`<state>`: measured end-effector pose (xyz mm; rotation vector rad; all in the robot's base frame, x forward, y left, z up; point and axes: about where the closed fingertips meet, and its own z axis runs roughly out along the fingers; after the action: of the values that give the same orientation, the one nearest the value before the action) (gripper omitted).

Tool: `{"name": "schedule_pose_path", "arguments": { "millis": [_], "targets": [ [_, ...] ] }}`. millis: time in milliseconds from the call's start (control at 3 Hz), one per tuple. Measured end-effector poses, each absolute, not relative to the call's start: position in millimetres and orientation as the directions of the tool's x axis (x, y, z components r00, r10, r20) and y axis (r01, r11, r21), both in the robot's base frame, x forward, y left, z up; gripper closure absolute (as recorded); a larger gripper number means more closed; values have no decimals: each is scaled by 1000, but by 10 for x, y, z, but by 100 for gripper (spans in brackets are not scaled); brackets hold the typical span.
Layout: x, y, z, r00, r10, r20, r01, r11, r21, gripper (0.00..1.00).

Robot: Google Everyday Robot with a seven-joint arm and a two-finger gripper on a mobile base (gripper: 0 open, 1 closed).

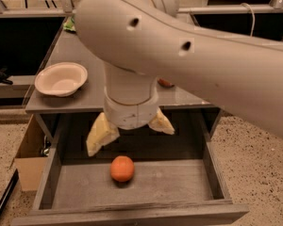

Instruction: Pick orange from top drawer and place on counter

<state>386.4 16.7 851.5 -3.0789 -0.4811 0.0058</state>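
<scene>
The gripper (129, 139) hangs open over the pulled-out top drawer (179, 185), its two pale yellowish fingers (100, 134) splayed wide, with nothing between them. The orange (122, 168) lies on the drawer floor just below the gripper and a little toward the drawer front, clear of both fingers and well apart from the side walls.

The step in hand looks like the approach to grasp. To do it well, centre the gripper over the fruit first, so that one finger comes down on each side of it. Then lower until the pads reach its widest part, not its crown. A round, smooth fruit on a flat bottom will roll if one finger touches it first, so both should close together and gently. Stop short of the drawer floor so the tips do not scrape the wood. The lift must clear the drawer's low walls and the edge of the surface (80, 100) above and behind the gripper.

The orange is plain and slightly glossy. The drawer is matt grey wood, with grain showing along its worn front edge. The surface is flat, grey and faintly reflective. To the gripper's upper left it carries a shallow, pale, round bowl (61, 78) that looks like paper or foam.
</scene>
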Motion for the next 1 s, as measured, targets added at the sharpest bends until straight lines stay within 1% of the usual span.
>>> {"name": "schedule_pose_path", "arguments": {
  "millis": [333,667,1000],
  "targets": [
    [3912,292,8638,948,316,38,317,-947,-53,0],
    [3907,155,8444,957,289,11,288,-954,-81,0],
    [3939,60,7961,943,308,-123,294,-948,-120,0]
  ]
}}
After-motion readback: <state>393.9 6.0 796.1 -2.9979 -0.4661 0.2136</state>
